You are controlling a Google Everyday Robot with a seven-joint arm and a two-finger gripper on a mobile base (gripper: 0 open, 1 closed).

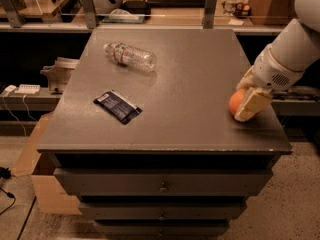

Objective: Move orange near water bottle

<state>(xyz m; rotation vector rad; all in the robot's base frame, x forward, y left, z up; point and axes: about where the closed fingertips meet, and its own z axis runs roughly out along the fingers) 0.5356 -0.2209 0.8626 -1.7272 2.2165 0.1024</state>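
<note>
The orange (235, 104) sits on the grey table top (190, 84) near its right edge. My gripper (246, 102) is down at the orange, its cream-coloured end covering the fruit's right side. The white arm comes in from the upper right. The water bottle (130, 56) lies on its side at the far left of the table, clear and ribbed, with its white cap pointing left and a red and green label band. It is well away from the orange.
A flat dark blue snack packet (118, 107) lies on the left front part of the table. Drawers (162, 186) run below the front edge. Shelves with clutter stand behind, and a cardboard box (42, 184) is on the floor at the left.
</note>
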